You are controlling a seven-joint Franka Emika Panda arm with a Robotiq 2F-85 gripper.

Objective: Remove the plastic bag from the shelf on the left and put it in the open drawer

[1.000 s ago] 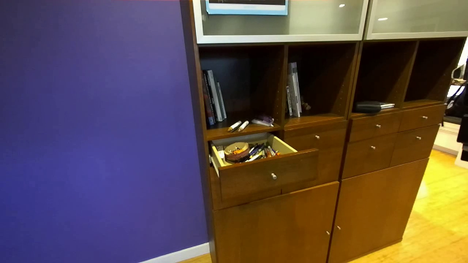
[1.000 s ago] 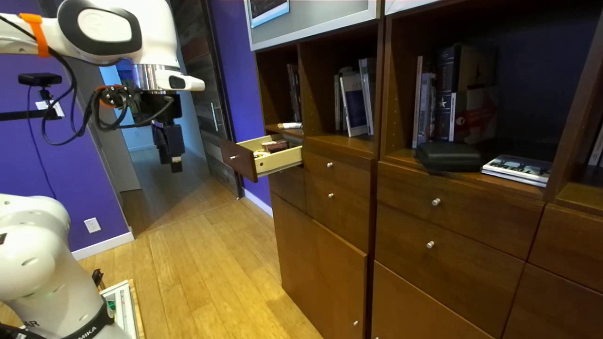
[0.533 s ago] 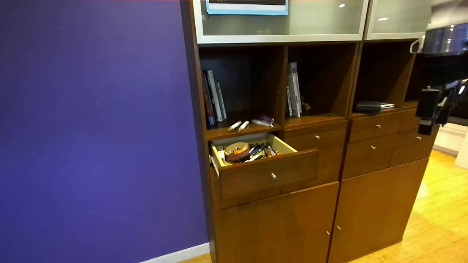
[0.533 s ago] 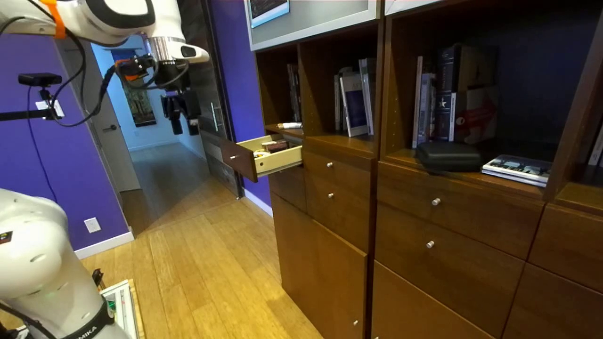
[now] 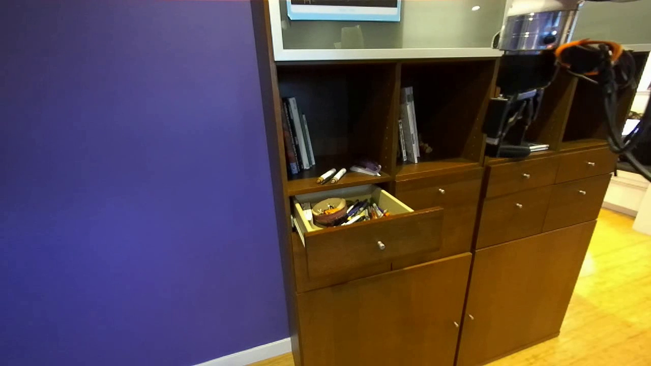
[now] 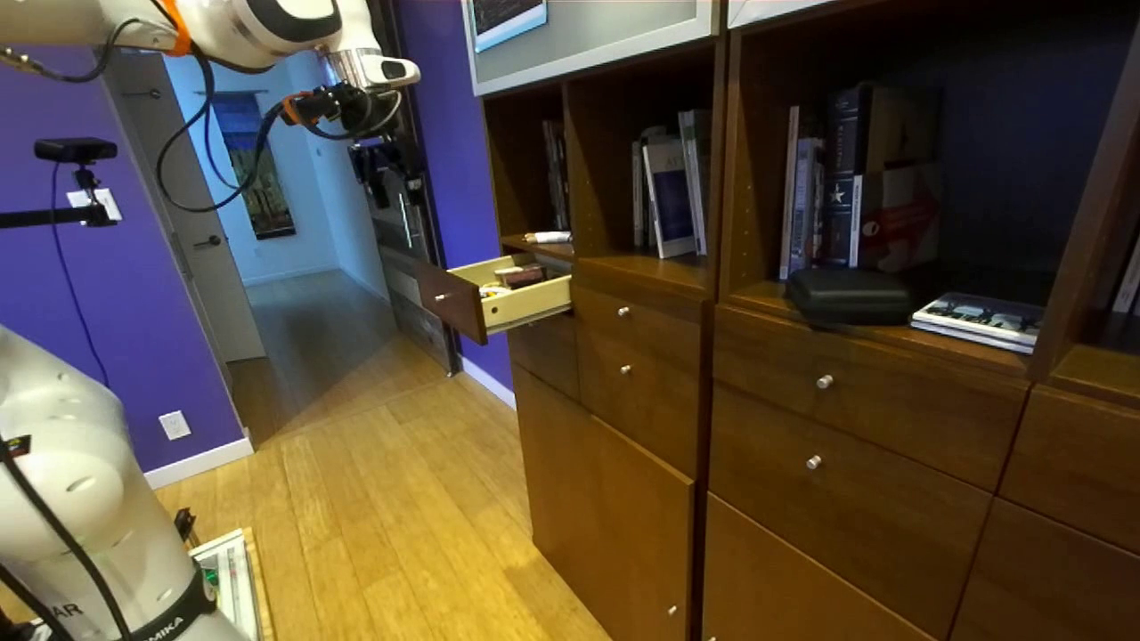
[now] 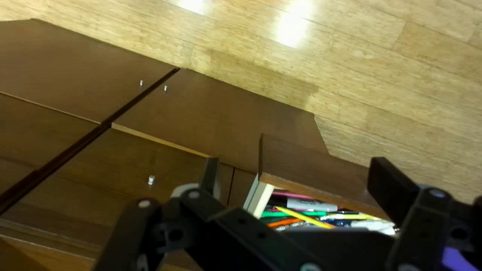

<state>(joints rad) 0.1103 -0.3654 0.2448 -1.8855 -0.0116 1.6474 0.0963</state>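
Wrist view: pincer [image 7: 299,180] spread wide, fingers [image 7: 391,188] either side of the lower middle of the frame. The open drawer [image 7: 312,167] sits lower right of centre, partly hidden by the pincer; pens and markers [image 7: 312,205] heaped inside.

In an exterior view, the plastic bag [image 5: 368,168], crumpled and purplish, lies on the left shelf [image 5: 305,184], just right of mid-frame, above the open drawer. Two white markers [image 5: 326,176] near it, to its left; books [image 5: 300,134] stand at the shelf's left end. Round bowl [image 5: 329,218] in the drawer beside the pens. Pincer upper right, well apart from the bag.

In an exterior view, robot arm [image 6: 258,40] spans the upper left, pincer above and left of the drawer; black case [image 6: 846,296] at right.
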